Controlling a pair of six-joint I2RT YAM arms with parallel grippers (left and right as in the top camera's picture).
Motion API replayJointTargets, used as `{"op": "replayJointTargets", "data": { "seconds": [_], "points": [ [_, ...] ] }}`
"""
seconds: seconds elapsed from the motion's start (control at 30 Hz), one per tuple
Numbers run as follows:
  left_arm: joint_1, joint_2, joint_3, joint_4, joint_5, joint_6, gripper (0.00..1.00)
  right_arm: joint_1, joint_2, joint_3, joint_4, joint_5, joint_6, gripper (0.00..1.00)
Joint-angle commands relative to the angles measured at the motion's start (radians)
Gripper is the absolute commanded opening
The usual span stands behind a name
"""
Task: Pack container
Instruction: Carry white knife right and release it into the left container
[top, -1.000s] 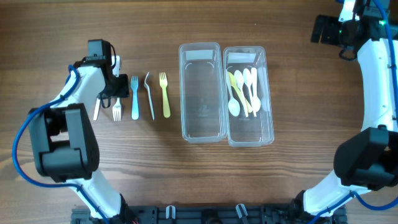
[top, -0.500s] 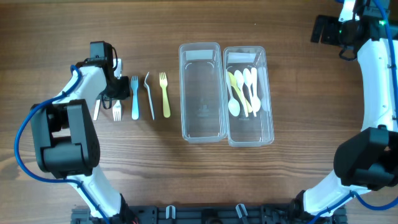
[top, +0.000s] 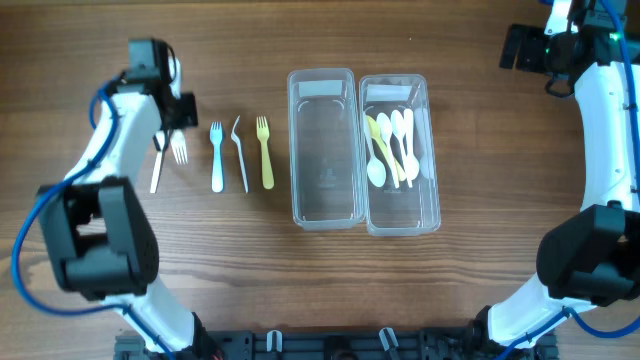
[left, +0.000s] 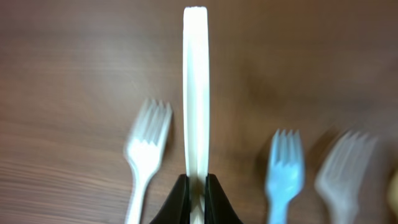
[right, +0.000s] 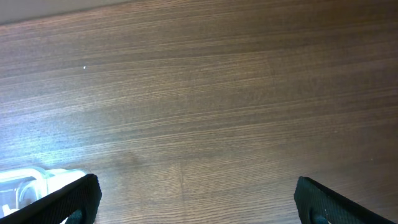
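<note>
Left arm (top: 120, 110) extended; fingers (left: 178, 200) pinching white utensil (left: 196, 93).

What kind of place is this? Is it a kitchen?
Probably a robot practice bench, not a kitchen: two robot arms stand at a wooden table, plastic forks lie in a neat row, and one of two clear containers holds spoons.

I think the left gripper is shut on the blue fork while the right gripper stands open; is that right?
Not quite: the left gripper is shut on a white utensil, not the blue fork, which lies on the table, as the left wrist view shows. The right gripper does stand open.
</note>
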Motion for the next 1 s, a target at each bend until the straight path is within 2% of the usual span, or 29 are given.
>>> {"op": "replayJointTargets", "data": {
  "seconds": [0.0,0.13,0.2,0.3,0.73,0.97],
  "points": [
    [-0.016,-0.132,0.150,-0.026,0.048,-0.147,0.04,0.003,-0.013,0.010,0.002,0.006,-0.013,1.00],
    [-0.051,-0.188,0.204,-0.031,0.226,-0.286,0.04,0.003,-0.013,0.010,0.002,0.006,-0.013,1.00],
    [-0.084,-0.209,0.207,-0.019,0.318,-0.416,0.04,0.003,-0.013,0.010,0.002,0.006,-0.013,1.00],
    [-0.146,-0.209,0.207,-0.016,0.359,-0.506,0.04,0.003,-0.013,0.010,0.002,0.006,-0.013,1.00],
    [-0.461,-0.040,0.207,-0.041,0.358,-0.500,0.04,0.003,-0.013,0.010,0.002,0.006,-0.013,1.00],
    [-0.504,-0.015,0.207,-0.042,0.347,-0.501,0.07,0.003,-0.013,0.010,0.002,0.006,-0.013,1.00]
  ]
}}
